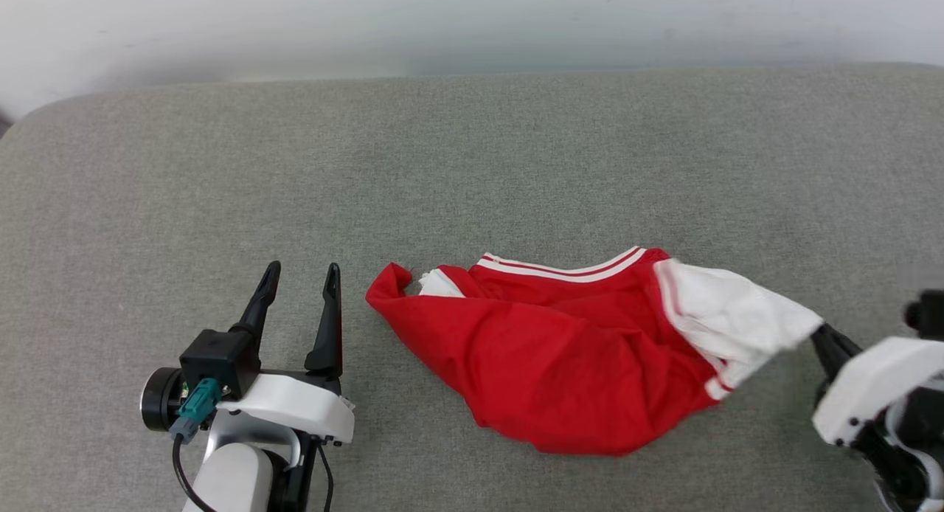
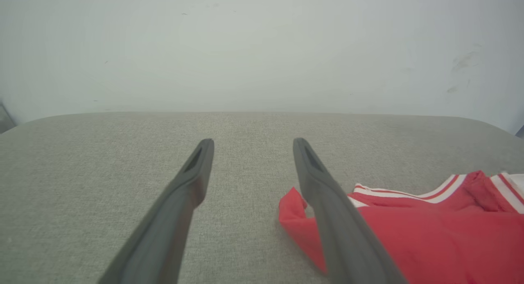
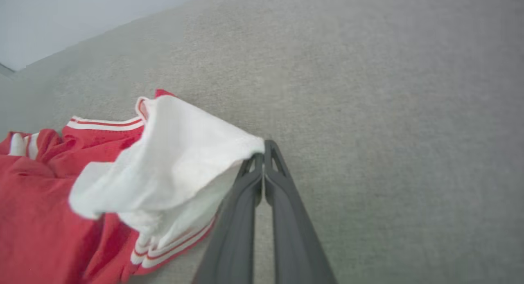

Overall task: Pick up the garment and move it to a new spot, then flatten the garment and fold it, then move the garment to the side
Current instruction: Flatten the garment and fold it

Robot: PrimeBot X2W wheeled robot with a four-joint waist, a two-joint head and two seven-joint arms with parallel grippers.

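Garment [image 1: 560, 350] lies crumpled on the grey cushion [image 1: 472, 165], toward its front edge. The right gripper [image 1: 818, 333], reaching in from the right edge, pinches the white sleeve [image 1: 730, 313]. The left gripper [image 1: 304, 268] points at the far edge, fingers spread, just beside the red cloth.

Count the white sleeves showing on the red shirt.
1 for certain: the white sleeve at the garment's right end, pinched in the right gripper's shut fingers. A small white patch near its left end may be the second sleeve, mostly hidden.
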